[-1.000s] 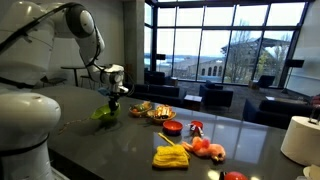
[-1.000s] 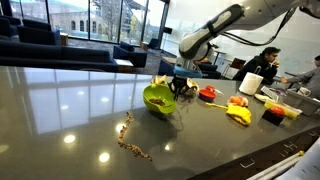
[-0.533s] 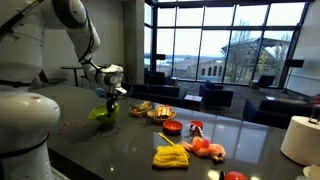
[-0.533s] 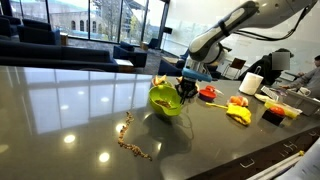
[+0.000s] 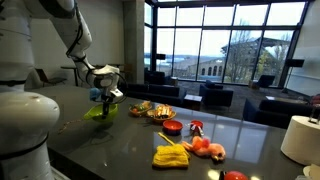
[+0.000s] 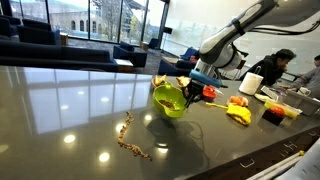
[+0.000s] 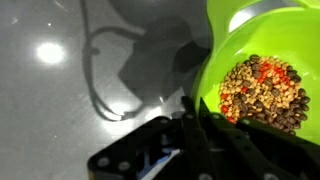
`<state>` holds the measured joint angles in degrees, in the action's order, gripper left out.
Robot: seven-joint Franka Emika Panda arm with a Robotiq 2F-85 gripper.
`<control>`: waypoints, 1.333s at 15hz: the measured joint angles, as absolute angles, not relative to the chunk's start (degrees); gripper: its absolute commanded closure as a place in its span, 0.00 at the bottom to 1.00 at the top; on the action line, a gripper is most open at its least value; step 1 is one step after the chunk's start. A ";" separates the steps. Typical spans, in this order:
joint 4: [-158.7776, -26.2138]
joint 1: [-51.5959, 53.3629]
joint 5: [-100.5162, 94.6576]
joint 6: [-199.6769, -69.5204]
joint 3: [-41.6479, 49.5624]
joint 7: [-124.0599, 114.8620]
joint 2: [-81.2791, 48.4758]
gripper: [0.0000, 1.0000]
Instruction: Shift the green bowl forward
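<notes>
The green bowl (image 6: 170, 99) is lime green and holds brown and red bits, seen in the wrist view (image 7: 262, 60). My gripper (image 6: 190, 92) is shut on its rim and holds it tilted above the dark glossy table. In an exterior view the bowl (image 5: 98, 112) hangs below the gripper (image 5: 103, 99). In the wrist view the fingers (image 7: 198, 112) pinch the bowl's near edge.
A yellowish plate of mixed food (image 5: 154, 110), a small red bowl (image 5: 172, 127), a folded yellow cloth, a pinkish-red soft toy (image 5: 172, 156) and a white roll (image 5: 300, 138) lie on the table. A trail of spilled crumbs (image 6: 130, 140) lies on the table (image 6: 70, 105).
The arm has carried the green bowl sideways over the table, lifted and tilted. The gripper has stayed shut on its rim.
</notes>
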<state>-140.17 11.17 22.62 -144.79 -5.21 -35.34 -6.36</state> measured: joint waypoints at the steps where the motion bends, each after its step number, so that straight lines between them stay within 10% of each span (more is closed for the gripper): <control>1: -141.36 11.17 24.56 -145.85 -5.37 -35.37 -5.60 0.99; 20: -142.66 5.21 18.67 -130.10 -4.80 -46.60 4.38 0.99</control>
